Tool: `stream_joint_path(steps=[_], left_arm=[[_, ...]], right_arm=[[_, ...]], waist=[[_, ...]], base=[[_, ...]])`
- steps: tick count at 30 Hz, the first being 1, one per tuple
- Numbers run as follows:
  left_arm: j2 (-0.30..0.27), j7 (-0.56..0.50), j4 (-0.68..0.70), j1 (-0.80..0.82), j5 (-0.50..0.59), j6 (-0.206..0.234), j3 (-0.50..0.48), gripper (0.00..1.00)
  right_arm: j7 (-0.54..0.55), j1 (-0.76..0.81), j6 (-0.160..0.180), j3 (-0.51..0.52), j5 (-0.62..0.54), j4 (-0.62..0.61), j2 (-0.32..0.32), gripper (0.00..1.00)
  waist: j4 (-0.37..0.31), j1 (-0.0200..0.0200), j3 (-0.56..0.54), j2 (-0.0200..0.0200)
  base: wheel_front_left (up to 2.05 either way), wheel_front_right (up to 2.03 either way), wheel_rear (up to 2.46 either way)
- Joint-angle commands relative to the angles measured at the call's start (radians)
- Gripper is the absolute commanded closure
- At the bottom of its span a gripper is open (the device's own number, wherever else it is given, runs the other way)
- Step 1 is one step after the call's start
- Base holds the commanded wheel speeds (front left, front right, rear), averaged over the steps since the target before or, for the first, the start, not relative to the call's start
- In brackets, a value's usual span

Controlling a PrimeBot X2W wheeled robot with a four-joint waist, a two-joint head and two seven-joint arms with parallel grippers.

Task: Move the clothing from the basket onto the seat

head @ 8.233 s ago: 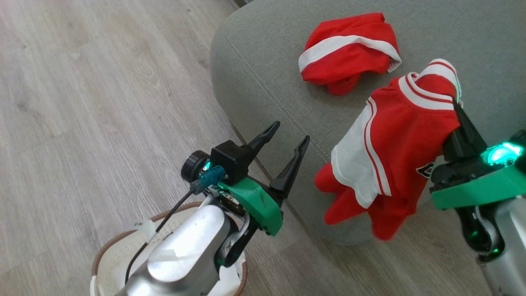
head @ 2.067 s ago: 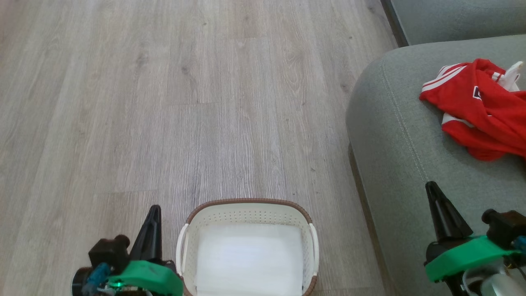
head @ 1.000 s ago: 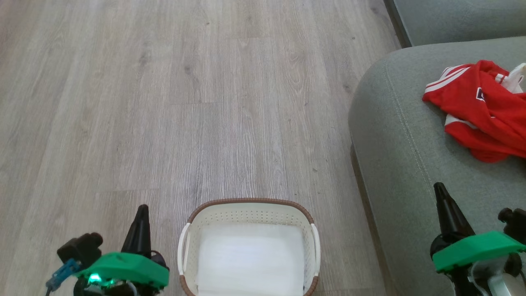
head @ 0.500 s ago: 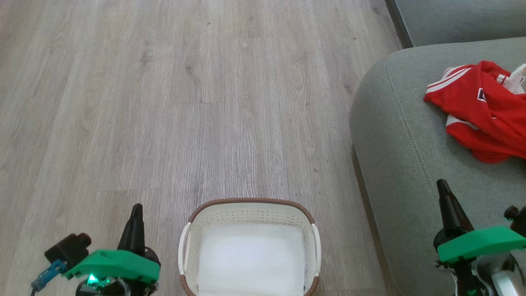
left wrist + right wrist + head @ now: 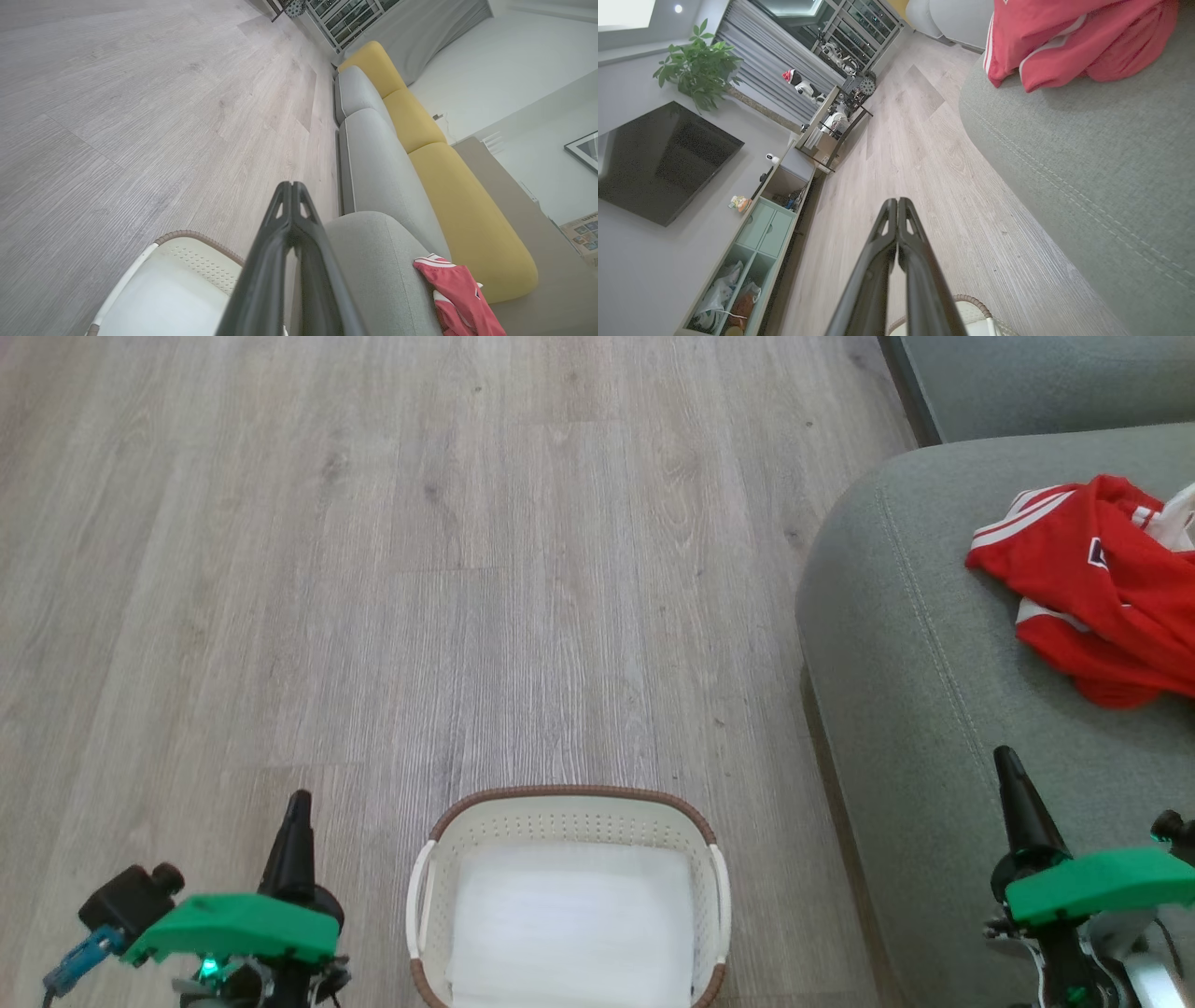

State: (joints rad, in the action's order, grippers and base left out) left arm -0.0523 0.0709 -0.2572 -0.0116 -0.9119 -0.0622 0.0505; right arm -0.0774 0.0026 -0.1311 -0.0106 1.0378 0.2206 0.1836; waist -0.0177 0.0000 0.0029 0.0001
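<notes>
Matt grey wood-grain plank floor [image 5: 467, 569]. Near, a basket [image 5: 569, 821] of smooth white perforated plastic with a brown woven rim, lined with a flat white sheet [image 5: 569, 924]. Right, a seat [image 5: 896, 644] of coarse grey-green cloth carries soft red clothing [image 5: 1092, 607].

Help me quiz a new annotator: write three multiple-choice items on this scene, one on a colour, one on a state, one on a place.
1. The basket has a rim that is: A brown; B green; C yellow.
2. The left claw and right claw are: A both open; B both shut, empty; C both gripping something.
3. The clothing lies: A in the basket; B on the seat; C in the right claw.

Answers:
1 A, the woven rim looks brown.
2 B, each closes tip to tip with nothing between.
3 B, the red heap rests on the grey-green cushion.
</notes>
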Motion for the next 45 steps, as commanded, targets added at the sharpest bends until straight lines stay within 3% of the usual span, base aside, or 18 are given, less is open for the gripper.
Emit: stream_joint_path(steps=[1,45], left_arm=[[-0.002,-0.007,0.029,0.060,-0.031,-0.006,-0.031,1.00],[-0.001,-0.138,0.016,0.104,-0.528,-0.052,-0.128,1.00]], right_arm=[[0.005,-0.056,0.000,0.003,0.029,-0.028,0.000,1.00],[0.137,-0.096,0.000,0.086,0.438,0.010,-0.094,1.00]], waist=[[0.000,0.0000,0.000,-0.0001],[0.013,0.0000,0.000,-0.0001]], base=[[0.00,0.00,0.00],[0.00,0.00,0.00]])
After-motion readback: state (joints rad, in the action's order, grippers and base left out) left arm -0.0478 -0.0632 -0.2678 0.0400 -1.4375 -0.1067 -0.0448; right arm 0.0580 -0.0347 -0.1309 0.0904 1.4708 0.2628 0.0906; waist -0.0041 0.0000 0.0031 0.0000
